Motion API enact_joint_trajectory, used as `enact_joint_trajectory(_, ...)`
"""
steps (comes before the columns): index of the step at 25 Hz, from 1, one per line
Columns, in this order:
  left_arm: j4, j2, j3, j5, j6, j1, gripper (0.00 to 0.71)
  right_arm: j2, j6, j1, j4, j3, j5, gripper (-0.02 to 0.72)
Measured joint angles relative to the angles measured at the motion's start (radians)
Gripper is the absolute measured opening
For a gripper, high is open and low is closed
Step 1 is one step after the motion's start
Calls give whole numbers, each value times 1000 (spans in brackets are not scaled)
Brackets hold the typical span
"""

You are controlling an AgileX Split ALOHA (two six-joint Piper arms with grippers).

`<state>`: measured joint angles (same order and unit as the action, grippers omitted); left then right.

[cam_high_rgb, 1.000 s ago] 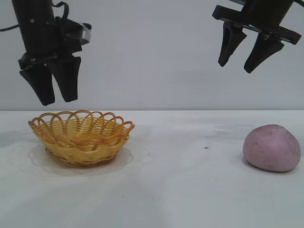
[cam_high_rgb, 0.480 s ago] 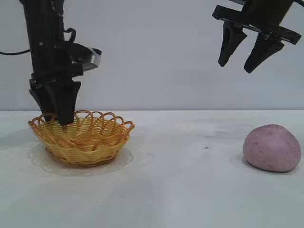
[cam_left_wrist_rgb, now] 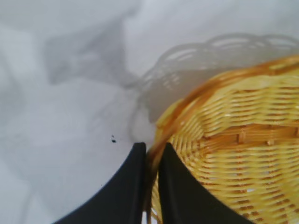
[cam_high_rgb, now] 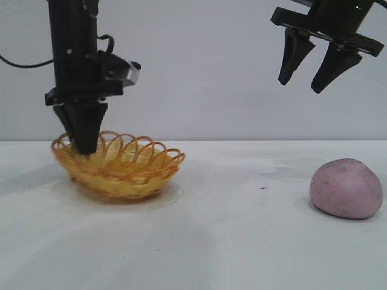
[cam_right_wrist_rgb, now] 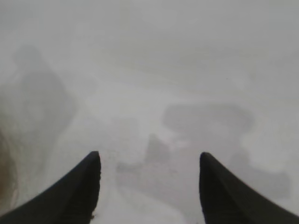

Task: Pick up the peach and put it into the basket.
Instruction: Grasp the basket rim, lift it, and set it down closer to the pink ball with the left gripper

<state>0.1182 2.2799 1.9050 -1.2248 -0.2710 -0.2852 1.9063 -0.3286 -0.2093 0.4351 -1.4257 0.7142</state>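
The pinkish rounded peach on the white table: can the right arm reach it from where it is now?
Probably yes. The pinkish-mauve peach lies alone on the white table; the right gripper hangs open above it, slightly toward the yellow wicker basket, with nothing between.

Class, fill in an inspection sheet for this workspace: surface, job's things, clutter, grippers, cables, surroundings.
Surface: white table, one small dark speck mid-right.
Job's things: peach on the table at right, untouched; basket at left, tilted, holds nothing.
Clutter: nothing seen.
Grippers: left gripper shut on the basket's rim; right gripper open, high up, left of above the peach.
Cables: one black cable behind the left arm.
Surroundings: plain pale wall.
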Motion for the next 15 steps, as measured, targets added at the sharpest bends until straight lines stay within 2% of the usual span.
enact_joint_trajectory(5,87,-69,2,0,152,0,0,0,0,0,0,0,0,443)
enact_joint_trajectory(11,159,-128,0,0,236,-4,0,0,0,0,0,0,-18,443)
enact_joint_trajectory(15,188,-171,-97,9,257,-24,0,0,0,0,0,0,-29,443)
